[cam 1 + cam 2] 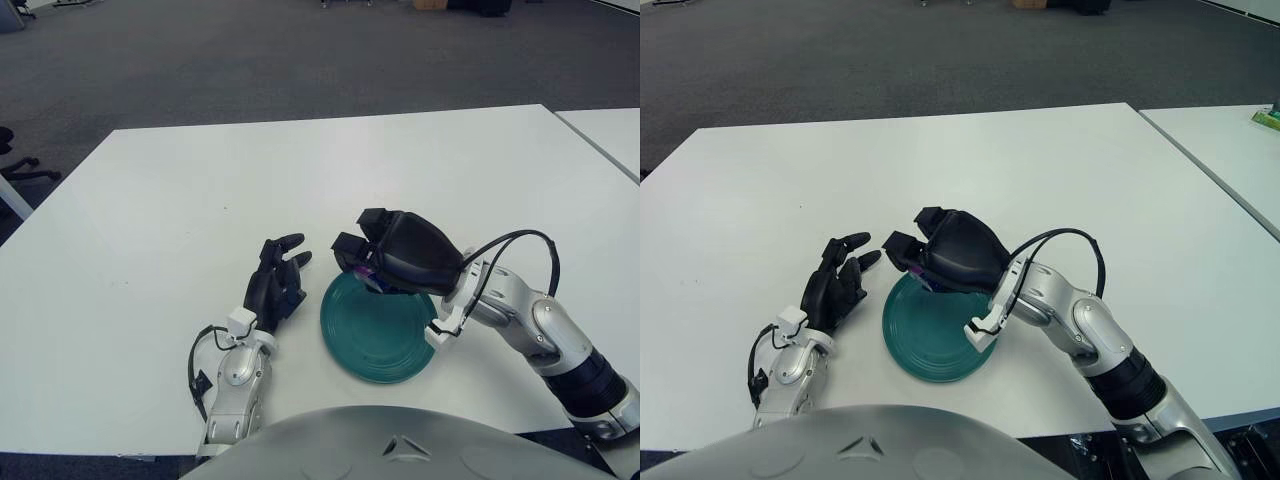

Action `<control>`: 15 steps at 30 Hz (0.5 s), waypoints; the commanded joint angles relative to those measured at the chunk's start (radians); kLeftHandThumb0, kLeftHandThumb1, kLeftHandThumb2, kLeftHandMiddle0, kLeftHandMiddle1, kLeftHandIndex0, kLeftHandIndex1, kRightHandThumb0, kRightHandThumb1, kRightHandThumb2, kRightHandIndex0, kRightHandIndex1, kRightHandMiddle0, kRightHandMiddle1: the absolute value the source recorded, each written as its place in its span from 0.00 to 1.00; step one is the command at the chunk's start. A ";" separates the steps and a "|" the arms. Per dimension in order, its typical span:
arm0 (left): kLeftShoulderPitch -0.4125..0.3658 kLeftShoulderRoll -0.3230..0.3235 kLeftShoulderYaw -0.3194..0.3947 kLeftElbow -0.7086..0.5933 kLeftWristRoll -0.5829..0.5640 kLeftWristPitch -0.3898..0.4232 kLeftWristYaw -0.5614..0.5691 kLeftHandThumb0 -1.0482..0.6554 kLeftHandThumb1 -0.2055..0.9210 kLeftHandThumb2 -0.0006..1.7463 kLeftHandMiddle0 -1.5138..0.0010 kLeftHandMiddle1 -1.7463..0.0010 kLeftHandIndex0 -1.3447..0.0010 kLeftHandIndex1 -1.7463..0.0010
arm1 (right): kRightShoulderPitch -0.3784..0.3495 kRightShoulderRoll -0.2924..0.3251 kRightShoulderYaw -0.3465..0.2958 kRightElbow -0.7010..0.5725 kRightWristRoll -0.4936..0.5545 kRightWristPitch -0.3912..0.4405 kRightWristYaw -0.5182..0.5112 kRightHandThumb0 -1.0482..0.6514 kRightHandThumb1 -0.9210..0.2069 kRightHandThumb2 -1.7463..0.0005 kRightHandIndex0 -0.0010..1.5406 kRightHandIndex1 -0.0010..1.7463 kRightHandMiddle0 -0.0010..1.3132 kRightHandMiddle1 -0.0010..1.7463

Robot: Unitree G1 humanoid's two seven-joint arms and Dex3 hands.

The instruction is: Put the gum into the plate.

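A dark green plate (378, 338) lies on the white table (300, 170) near its front edge. My right hand (362, 252) hovers over the plate's far rim, its fingers curled around a small purple gum pack (364, 272), of which only a sliver shows beneath the fingers. The gum also shows in the right eye view (919, 270). My left hand (279, 275) shows just left of the plate, fingers relaxed and holding nothing.
A second white table (608, 132) stands at the right across a narrow gap, with a small green object (1269, 118) on it. A chair base (18, 165) shows at the far left. Grey carpet lies beyond the table.
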 commanded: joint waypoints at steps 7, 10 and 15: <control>-0.001 0.010 0.004 -0.013 0.034 0.025 0.028 0.18 1.00 0.46 0.78 0.51 0.94 0.37 | 0.061 0.027 0.056 0.163 -0.141 -0.076 -0.179 0.32 0.60 0.19 0.81 1.00 0.51 1.00; -0.004 0.009 0.005 -0.010 0.039 0.027 0.031 0.18 1.00 0.46 0.78 0.51 0.93 0.37 | 0.060 0.020 0.059 0.188 -0.140 -0.087 -0.175 0.32 0.60 0.20 0.81 1.00 0.51 1.00; -0.006 0.008 0.002 -0.006 0.047 0.018 0.035 0.18 1.00 0.47 0.78 0.50 0.94 0.37 | 0.053 -0.012 0.045 0.158 -0.110 -0.078 -0.059 0.37 0.28 0.48 0.65 1.00 0.33 0.98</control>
